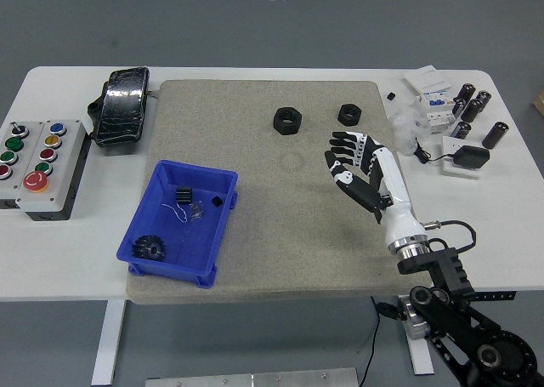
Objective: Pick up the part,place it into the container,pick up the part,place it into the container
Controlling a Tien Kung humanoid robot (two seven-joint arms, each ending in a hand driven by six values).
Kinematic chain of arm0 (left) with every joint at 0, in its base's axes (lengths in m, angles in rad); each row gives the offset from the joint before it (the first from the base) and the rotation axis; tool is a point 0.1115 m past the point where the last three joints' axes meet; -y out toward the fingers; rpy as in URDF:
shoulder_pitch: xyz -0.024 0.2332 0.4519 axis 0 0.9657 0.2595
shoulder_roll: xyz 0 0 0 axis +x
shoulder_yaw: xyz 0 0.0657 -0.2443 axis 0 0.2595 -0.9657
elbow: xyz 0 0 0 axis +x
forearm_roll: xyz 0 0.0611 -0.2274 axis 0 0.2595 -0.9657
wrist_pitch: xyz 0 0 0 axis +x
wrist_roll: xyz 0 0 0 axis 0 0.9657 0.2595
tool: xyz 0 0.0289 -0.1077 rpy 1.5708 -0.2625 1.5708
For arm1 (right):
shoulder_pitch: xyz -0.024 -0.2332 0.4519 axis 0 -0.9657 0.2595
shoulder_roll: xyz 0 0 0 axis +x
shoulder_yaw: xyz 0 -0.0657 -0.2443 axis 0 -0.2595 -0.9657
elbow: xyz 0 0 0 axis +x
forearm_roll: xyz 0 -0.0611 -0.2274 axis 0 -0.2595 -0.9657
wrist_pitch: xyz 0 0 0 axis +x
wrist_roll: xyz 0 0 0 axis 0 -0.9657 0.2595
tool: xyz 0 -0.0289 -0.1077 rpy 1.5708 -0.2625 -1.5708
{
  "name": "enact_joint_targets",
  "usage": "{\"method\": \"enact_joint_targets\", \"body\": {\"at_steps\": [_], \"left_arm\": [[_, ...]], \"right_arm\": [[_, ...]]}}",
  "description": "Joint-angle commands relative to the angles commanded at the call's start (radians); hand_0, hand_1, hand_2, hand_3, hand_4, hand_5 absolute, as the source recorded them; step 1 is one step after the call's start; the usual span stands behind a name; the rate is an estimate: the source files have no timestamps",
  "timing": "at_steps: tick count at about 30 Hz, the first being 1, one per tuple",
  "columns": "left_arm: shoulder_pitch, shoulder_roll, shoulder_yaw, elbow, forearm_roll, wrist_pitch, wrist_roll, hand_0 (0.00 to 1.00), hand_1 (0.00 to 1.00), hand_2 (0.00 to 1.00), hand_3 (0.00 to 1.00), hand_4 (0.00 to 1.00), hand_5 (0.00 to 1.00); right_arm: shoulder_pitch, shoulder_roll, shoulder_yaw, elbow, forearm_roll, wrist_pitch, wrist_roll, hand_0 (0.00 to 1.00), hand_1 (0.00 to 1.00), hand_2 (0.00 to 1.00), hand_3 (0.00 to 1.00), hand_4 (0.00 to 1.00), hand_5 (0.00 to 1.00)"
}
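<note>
The right hand (353,162) hovers above the grey mat (272,191), fingers spread and holding nothing, its white shell and black fingertips pointing toward the far side. No left arm shows in this view.

Two black hex nuts lie on the far part of the mat, well apart from the container: the larger hex nut (287,119) to the left and the smaller hex nut (349,113) just beyond the fingertips. Both look like stiff, solid pieces with flat outer faces and a round bore. They are probably light to moderately heavy for their size, not fragile, and fairly smooth, so a pinch across two opposite flats should hold better than one across the corners. The low profile means that the fingertips would have to come down close to the mat.

The blue plastic bin (140,234) sits at the near left of the mat, a shallow, rigid tray with sloped walls. Inside it lie a black gear (153,249), a few small dark pieces and a thin, bent wire (175,208). The mat's coarse, felt-like surface should keep the nuts from sliding.
</note>
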Motion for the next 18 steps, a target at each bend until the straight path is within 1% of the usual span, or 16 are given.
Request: {"method": "enact_joint_targets", "body": {"at_steps": [2,6,11,12,18], "left_arm": [[-0.003,0.003,0.001,0.000,-0.001,-0.001,-0.002,0.657,0.569,0.575,0.625,0.707,0.382],[-0.006,0.010,0.004,0.000,0.000,-0.003,-0.006,0.657,0.569,0.576,0.627,0.708,0.385],[0.000,0.014,0.000,0.000,0.007,-0.003,-0.009,0.657,0.569,0.576,0.627,0.708,0.385],[0.002,0.014,-0.001,0.000,0.007,-0.003,-0.009,0.657,0.569,0.576,0.626,0.712,0.397],[0.011,0.007,-0.004,0.000,0.005,-0.002,-0.009,0.657,0.569,0.576,0.626,0.712,0.400]], "right_arm": [[-0.020,0.008,0.014,-0.005,0.047,0.008,0.024,0.666,0.685,0.668,0.647,0.769,0.485],[-0.038,0.026,0.032,-0.010,0.097,0.013,0.042,0.678,0.684,0.668,0.646,0.768,0.484],[-0.045,0.025,0.043,-0.011,0.108,0.011,0.046,0.678,0.684,0.668,0.646,0.768,0.484],[-0.045,0.025,0.047,-0.010,0.108,0.010,0.047,0.678,0.685,0.669,0.647,0.767,0.481],[-0.054,0.029,0.085,-0.001,0.107,-0.001,0.052,0.679,0.685,0.667,0.647,0.767,0.479]]}}
